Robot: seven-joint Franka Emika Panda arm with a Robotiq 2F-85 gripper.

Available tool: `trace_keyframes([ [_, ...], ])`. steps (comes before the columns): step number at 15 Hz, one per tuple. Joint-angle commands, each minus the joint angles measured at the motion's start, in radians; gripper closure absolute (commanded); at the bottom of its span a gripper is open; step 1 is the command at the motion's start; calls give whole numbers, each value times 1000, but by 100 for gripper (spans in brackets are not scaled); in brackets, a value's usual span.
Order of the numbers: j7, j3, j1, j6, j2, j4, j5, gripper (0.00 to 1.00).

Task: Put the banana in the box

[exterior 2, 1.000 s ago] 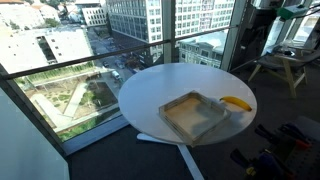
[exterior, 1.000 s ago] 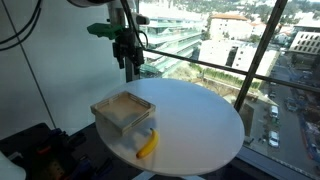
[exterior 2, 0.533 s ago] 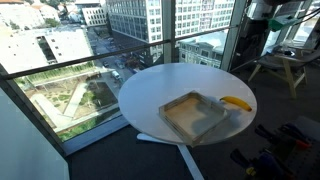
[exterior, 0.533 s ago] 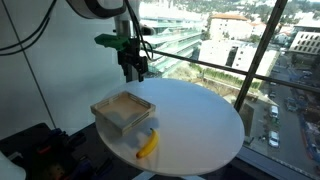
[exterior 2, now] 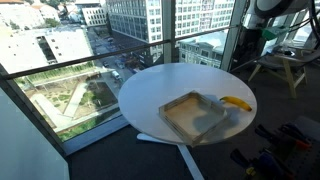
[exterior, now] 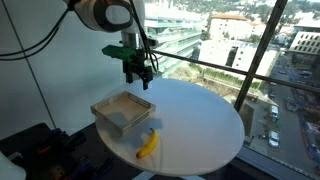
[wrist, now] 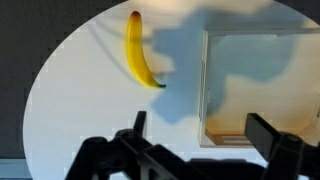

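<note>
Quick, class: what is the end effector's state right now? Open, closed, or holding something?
End effector: open, holding nothing; the banana lies on the table, outside the box.

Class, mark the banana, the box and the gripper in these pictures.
banana [wrist: 134, 50]: wrist view, middle of its curved body.
box [exterior 2: 195, 116]: in an exterior view, bare floor inside the walls.
gripper [exterior: 139, 81]: in an exterior view, midway between its fingertips.
</note>
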Motion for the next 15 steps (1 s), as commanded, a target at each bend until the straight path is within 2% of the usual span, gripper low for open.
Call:
trace_keyframes([
  [1,-38,-9,-16,23,52,31,7,0],
  [15,-56,-12,-44,83,210,68,13,0],
])
